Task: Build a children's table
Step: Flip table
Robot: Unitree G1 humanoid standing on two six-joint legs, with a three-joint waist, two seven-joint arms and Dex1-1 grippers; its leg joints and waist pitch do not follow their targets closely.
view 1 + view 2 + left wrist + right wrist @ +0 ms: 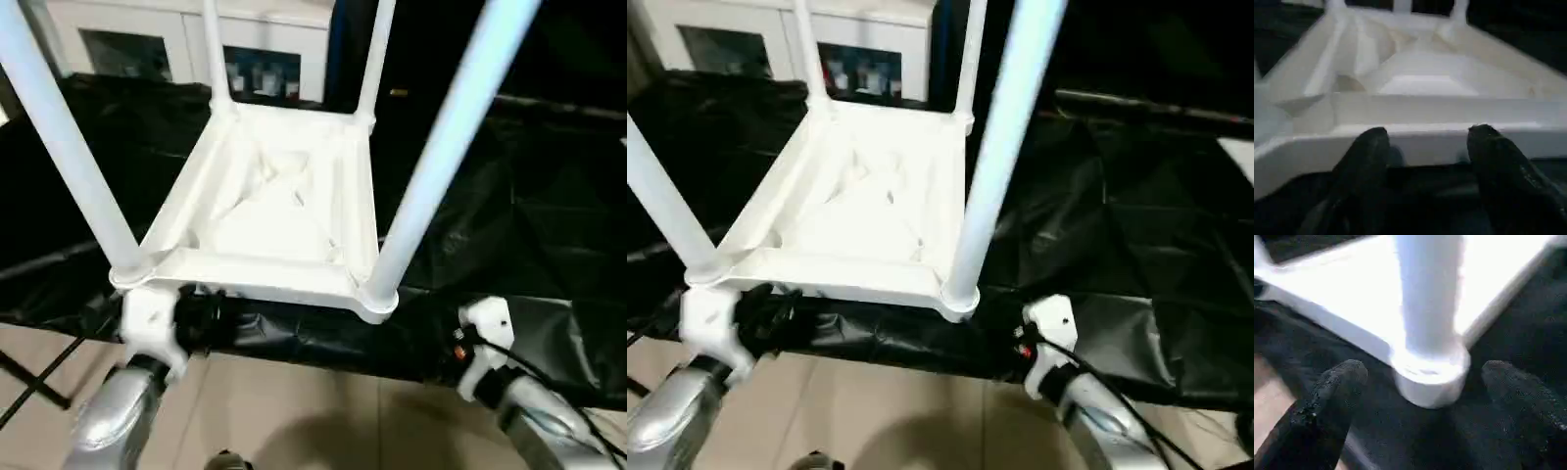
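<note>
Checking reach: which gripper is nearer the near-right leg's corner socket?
Right. The right gripper faces that corner socket, open; the left gripper is at the tabletop's opposite near corner.

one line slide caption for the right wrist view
Open right hand faces a leg seated in the upturned table top's corner socket.

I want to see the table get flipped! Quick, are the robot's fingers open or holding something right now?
Left gripper: fingers open, at the near rim of the table top, holding nothing.
Right gripper: fingers wide open on either side of the corner leg, not gripping it.
</note>
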